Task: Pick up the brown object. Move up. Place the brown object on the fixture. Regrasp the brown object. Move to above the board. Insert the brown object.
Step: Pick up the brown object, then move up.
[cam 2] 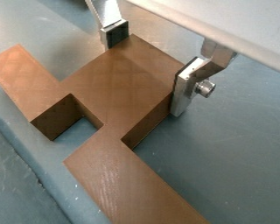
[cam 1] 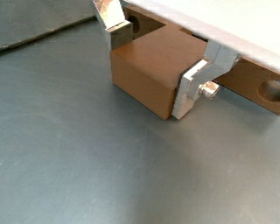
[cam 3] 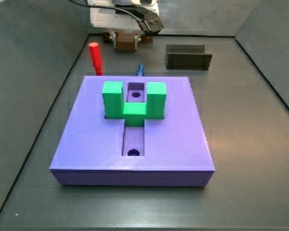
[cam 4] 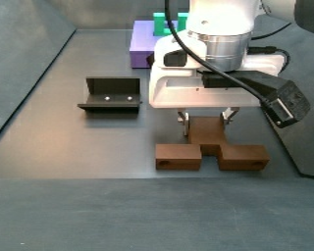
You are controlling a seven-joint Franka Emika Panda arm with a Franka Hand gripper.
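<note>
The gripper (cam 4: 206, 132) stands low over the brown object (cam 4: 211, 156), near the counter (cam 4: 68, 201) edge opposite the board (cam 3: 135, 126). Its silver fingers (cam 2: 192, 84) flank the object's middle block, so that block fills the gap between them. The object's flat arms spread out to both sides on the counter and block any low sideways pass there. In a side view the fixture (cam 4: 110, 95) stands well apart, with bare counter between it and the object. The board fills the counter's middle; its green U-shaped block (cam 3: 134, 99) rises above it. A red peg (cam 3: 97, 57) stands upright beside the board's far corner. Dark walls close the counter's sides.
</note>
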